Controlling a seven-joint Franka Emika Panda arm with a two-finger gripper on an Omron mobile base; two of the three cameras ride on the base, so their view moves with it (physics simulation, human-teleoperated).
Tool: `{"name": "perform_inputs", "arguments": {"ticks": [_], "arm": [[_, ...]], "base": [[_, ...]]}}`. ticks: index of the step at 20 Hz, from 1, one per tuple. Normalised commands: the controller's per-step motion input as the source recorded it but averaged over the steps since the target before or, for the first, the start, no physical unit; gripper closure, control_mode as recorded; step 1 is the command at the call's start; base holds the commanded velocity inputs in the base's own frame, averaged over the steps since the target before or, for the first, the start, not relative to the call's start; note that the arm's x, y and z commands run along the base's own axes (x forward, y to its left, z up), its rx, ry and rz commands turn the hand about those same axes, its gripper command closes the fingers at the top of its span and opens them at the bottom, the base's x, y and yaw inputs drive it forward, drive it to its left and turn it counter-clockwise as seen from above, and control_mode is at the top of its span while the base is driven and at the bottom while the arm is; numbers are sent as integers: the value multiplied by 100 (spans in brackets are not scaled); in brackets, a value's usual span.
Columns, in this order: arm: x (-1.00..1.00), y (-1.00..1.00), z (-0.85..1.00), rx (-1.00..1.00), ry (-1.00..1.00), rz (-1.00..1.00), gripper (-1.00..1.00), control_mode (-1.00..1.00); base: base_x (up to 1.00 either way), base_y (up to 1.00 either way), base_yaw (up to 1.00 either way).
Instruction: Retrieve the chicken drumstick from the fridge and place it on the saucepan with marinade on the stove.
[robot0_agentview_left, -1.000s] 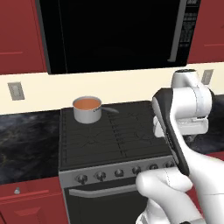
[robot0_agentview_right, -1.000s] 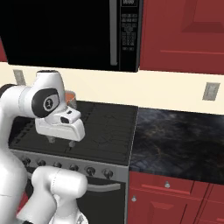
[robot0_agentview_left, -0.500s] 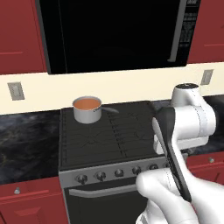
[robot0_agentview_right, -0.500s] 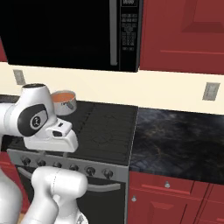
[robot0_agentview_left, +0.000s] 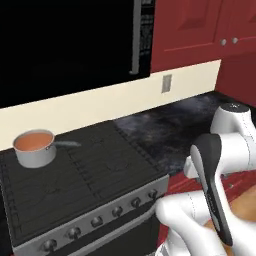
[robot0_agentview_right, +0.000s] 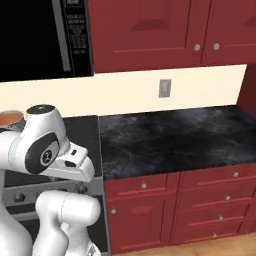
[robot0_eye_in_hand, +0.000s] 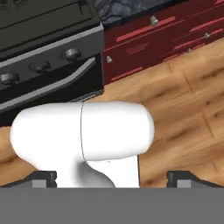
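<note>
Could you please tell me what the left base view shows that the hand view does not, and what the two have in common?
The left base view alone takes in the saucepan of orange-red marinade at the back left of the cooktop, the wall outlet and the dark microwave above. The hand view alone takes in the gripper, its fingertips set wide apart at the bottom edge. Both take in the wooden floor, the oven bar handle, the stove with its row of knobs, and dark red cabinets beside it.
</note>
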Motion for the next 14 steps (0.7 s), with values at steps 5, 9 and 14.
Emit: {"name": "perform_inputs", "arguments": {"ticks": [5, 9, 14], "arm": [[0, 0, 0, 0, 0, 0, -100, 100], [0, 0, 0, 0, 0, 0, -100, 100], [0, 0, 0, 0, 0, 0, -100, 100]], "base": [[0, -35, -74], [0, -26, -83], [0, 0, -95]]}}
